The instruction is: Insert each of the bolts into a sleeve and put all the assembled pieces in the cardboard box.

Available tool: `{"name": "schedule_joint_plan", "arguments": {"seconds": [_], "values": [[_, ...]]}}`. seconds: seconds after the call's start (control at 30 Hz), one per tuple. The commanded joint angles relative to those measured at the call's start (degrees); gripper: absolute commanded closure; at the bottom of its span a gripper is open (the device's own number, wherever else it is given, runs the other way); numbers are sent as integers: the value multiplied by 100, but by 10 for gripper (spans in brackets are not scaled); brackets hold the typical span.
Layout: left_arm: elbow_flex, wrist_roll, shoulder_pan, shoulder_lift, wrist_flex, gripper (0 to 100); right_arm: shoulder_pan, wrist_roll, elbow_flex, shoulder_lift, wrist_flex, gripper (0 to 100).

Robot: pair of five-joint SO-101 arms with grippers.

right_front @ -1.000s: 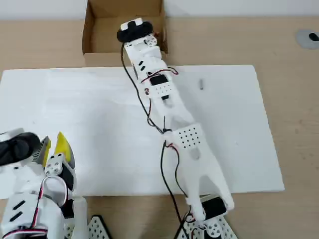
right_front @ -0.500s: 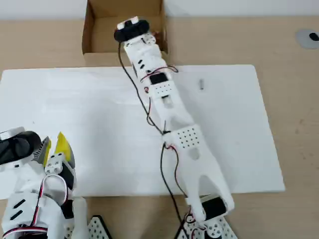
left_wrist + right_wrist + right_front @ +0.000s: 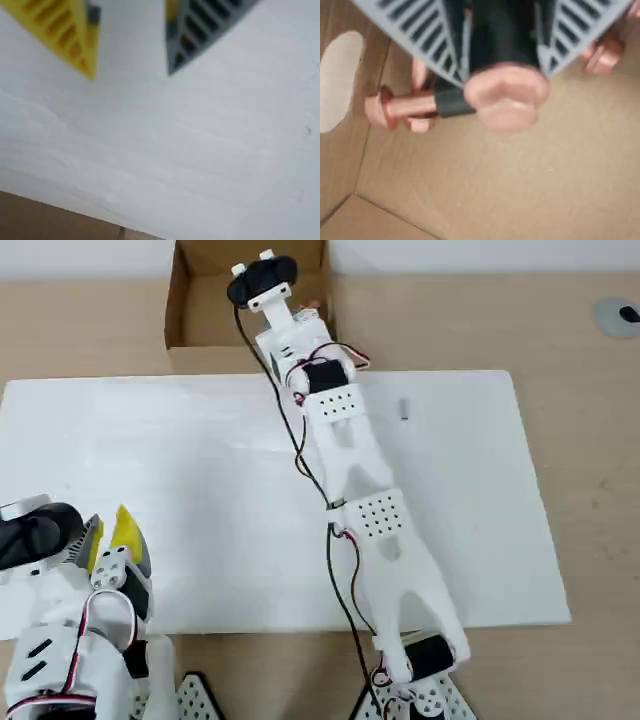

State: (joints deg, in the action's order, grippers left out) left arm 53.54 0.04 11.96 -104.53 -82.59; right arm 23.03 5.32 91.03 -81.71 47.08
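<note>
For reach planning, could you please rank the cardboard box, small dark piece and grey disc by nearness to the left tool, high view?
From left tool:
1. cardboard box, far edge.
2. small dark piece, on white mat.
3. grey disc, far right corner.

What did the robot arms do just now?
The right arm stretched farther over the cardboard box, taking the right end effector, shut on a sleeved bolt, deeper over it. The left end effector stayed open above the white mat, and the small dark piece on the mat did not move.
</note>
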Motion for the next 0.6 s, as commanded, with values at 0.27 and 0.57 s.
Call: {"name": "schedule_joint_plan", "arguments": {"seconds": [0.27,0.57], "values": [[-53,-44,88,-22,88,898,57,695,66,760,0,985],[-229,-35,765,-22,44,896,57,941,66,760,44,768]]}}
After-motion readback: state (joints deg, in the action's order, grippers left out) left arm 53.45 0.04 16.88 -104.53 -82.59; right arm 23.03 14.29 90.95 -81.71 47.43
